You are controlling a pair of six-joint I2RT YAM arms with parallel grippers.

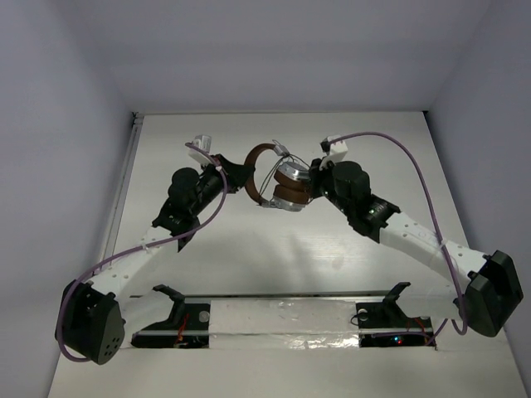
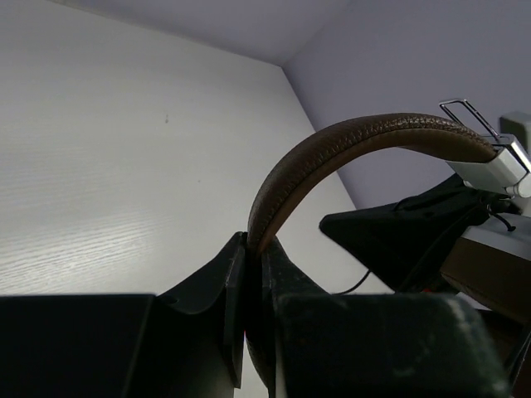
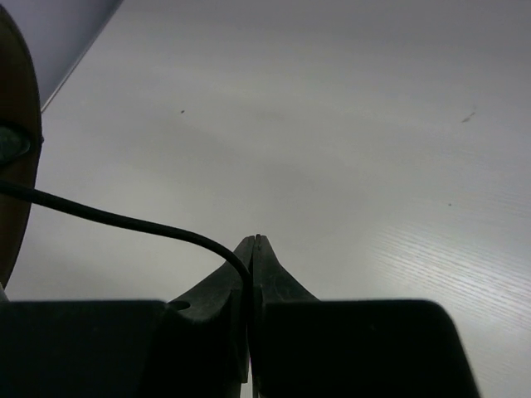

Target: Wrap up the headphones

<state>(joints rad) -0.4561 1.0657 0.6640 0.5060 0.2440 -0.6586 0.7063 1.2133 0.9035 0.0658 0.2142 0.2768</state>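
Note:
The headphones hang above the middle of the white table between both arms, with the brown headband arching left and the silver ear cups on the right. My left gripper is shut on the headband, which rises from between its jaws and curves right to a silver slider. My right gripper sits just right of the ear cups. In the right wrist view it is shut on the thin dark cord, which runs left toward a brown ear pad.
Purple arm cables loop over both sides of the table. A metal rail with two black brackets crosses the near edge. Grey walls close in at the back and sides, and a strip runs along the table's left edge.

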